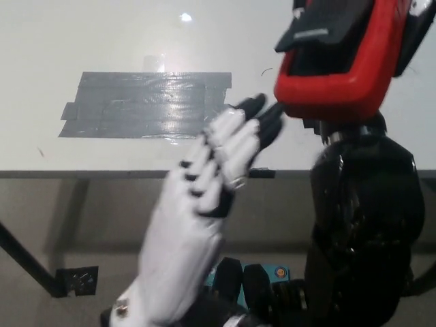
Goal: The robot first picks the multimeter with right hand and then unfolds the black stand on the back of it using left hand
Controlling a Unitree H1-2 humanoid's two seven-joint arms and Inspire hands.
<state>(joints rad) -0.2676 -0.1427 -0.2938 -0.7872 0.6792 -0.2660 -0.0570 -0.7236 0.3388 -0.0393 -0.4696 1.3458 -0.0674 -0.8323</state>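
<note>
Single view from my head camera, facing steeply down, close over my raised hands and the white table's point(102, 41) near edge.
</note>
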